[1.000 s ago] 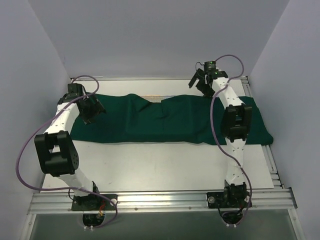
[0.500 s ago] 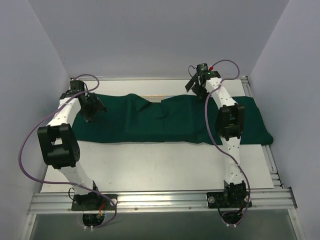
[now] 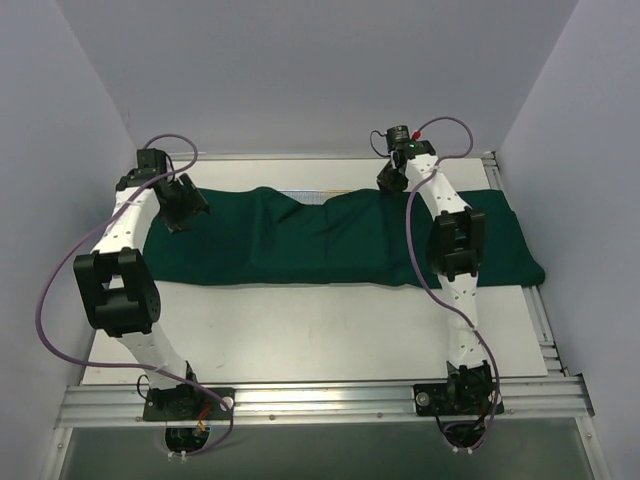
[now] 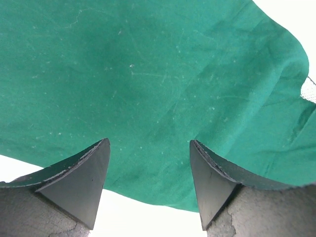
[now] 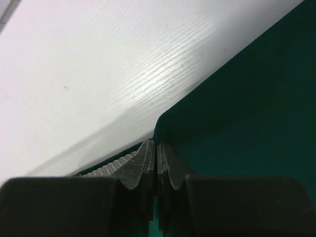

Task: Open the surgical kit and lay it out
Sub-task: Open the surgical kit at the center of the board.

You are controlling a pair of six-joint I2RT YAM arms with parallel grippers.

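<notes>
A robotics lab booth, I'd say: blank pale walls (image 3: pixel 300 70) beyond the fingers (image 4: pixel 79 187), white table (image 3: pixel 330 330) beneath them, 2 cabled arms (image 3: pixel 125 225) bolted to aluminium rails (image 3: pixel 330 398).

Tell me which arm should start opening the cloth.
Right. The right gripper is shut on the cloth at its far edge, so it looks ready to lift. The left gripper hangs open above the cloth, holding nothing.
</notes>
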